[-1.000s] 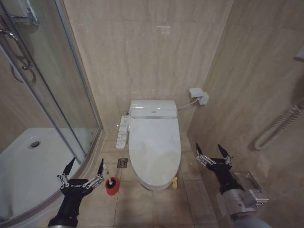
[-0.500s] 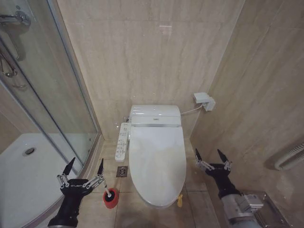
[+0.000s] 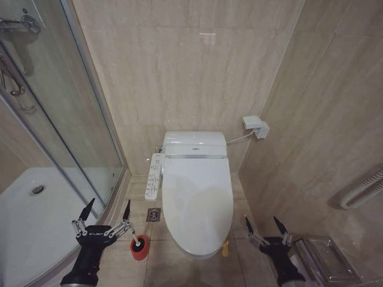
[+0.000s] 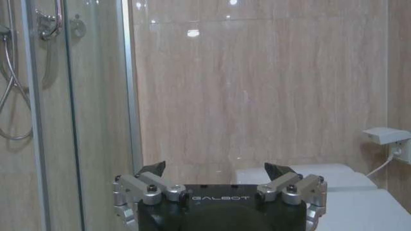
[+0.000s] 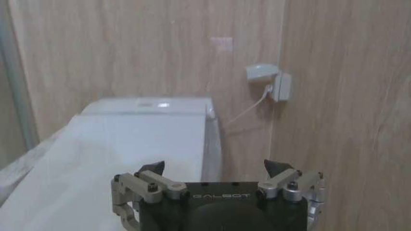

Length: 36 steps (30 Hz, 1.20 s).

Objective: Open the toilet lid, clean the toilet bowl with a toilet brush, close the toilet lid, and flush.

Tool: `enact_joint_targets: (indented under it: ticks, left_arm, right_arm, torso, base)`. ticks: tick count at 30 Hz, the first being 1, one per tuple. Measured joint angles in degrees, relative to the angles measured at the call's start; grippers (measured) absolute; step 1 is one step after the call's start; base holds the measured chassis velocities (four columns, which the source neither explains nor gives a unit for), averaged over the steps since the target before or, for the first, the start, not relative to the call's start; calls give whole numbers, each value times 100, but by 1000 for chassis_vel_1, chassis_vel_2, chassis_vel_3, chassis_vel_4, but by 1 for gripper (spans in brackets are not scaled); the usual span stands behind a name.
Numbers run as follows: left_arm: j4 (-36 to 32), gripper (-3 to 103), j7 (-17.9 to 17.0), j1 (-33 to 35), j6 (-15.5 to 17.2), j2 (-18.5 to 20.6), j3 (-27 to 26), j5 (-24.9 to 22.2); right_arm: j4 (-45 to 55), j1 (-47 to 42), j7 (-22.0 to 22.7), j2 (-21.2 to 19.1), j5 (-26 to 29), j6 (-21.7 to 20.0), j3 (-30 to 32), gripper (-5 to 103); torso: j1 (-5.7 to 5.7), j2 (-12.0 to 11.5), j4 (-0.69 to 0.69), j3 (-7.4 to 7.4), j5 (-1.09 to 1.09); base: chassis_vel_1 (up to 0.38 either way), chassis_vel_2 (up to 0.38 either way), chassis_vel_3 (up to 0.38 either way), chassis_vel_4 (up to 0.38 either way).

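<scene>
The white toilet lid lies shut over the toilet bowl, which is hidden beneath it; a small yellow tag hangs at the lid's near right edge. The lid also spreads out ahead of my right gripper in the right wrist view. The toilet brush stands in its red cup holder on the floor, left of the bowl's front. My left gripper hovers open just left of the brush. My right gripper is open, low at the toilet's right. In the left wrist view the left gripper faces the wall.
A white button panel runs along the toilet's left side. The curved glass shower enclosure and white tray fill the left. A wall socket box sits right of the tank. A floor drain lies beside the bowl. A metal holder is at bottom right.
The head camera has tilted upward, so the toilet sits lower in view. My right gripper has dropped toward the bottom edge. The left gripper holds its place.
</scene>
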Motion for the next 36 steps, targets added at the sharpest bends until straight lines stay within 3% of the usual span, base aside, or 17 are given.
enact_joint_targets:
  ticks: [6, 11, 36]
  left_arm:
    - [0, 100, 0, 0, 0, 0, 0, 0]
    - [0, 100, 0, 0, 0, 0, 0, 0]
    - [0, 100, 0, 0, 0, 0, 0, 0]
  right_arm:
    - [-446, -399, -130, 76, -353, 534, -43, 100]
    - [-859, -403, -199, 93, -499, 692, -142, 100]
    - [-3071, 972, -520, 124, -718, 319, -816, 100]
  torso:
    - [0, 0, 0, 0, 0]
    - [0, 0, -1, 0, 0]
    - [0, -1, 0, 0, 0]
  base:
    - [0, 0, 0, 0]
    - [0, 0, 0, 0]
    - [0, 0, 0, 0]
